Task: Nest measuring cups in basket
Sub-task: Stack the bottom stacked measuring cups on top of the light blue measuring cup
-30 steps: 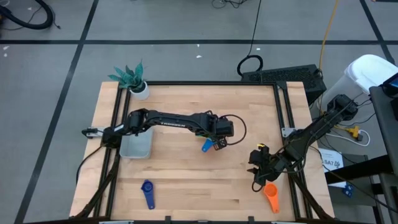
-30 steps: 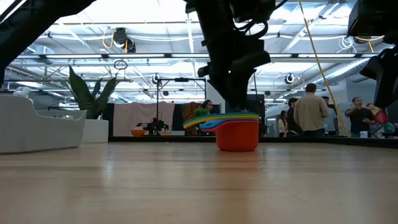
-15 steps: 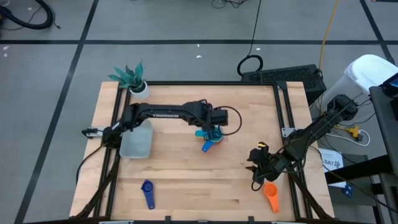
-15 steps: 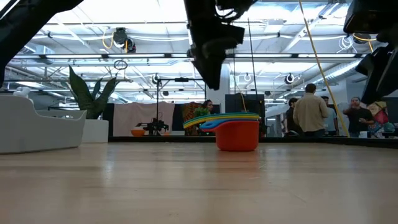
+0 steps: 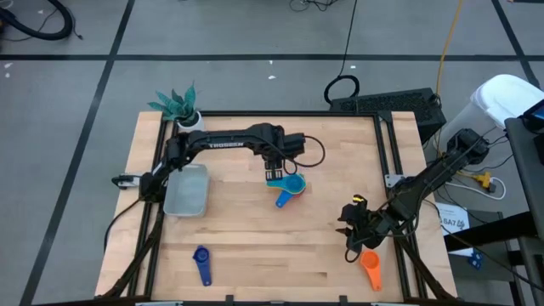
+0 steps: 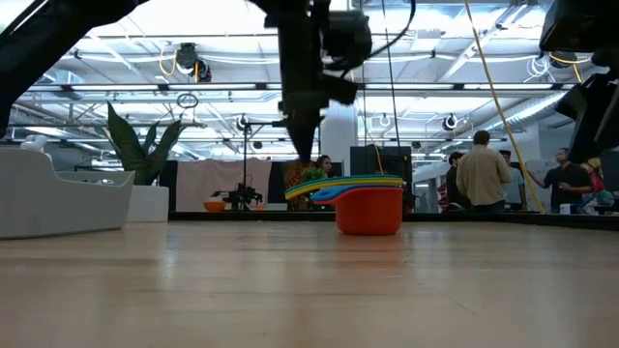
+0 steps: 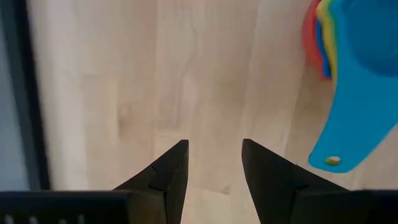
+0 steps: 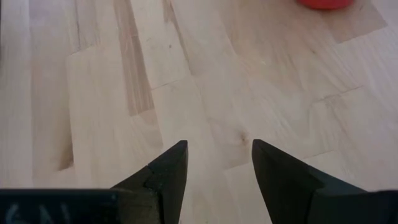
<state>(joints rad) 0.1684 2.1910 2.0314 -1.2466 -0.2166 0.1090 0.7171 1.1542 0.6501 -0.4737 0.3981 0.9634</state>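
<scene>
A nested stack of measuring cups [image 5: 291, 186] stands on the table's middle on its red bottom cup [image 6: 369, 215]. The light blue one is on top, with its handle [image 7: 336, 146] sticking out. My left gripper [image 5: 274, 170] hovers open just beyond the stack on its far-left side [image 7: 214, 152], touching nothing. A dark blue cup [image 5: 202, 263] lies near the front edge and an orange cup [image 5: 371, 268] at the front right. The pale basket [image 5: 187, 189] sits at the left. My right gripper [image 5: 348, 233] hangs open over bare wood [image 8: 217, 152], next to the orange cup.
A small white pot with a green plant [image 5: 188, 117] stands at the far left corner. Black frame rails [image 5: 387, 144] run along the table's sides. Bare wood lies between the stack and the basket. People stand in the room behind the table [image 6: 482, 172].
My left gripper has risen off the stack of cups and drawn back toward the table's far-left, turning as it went. The stack has stayed where it was. My right arm has kept still.
</scene>
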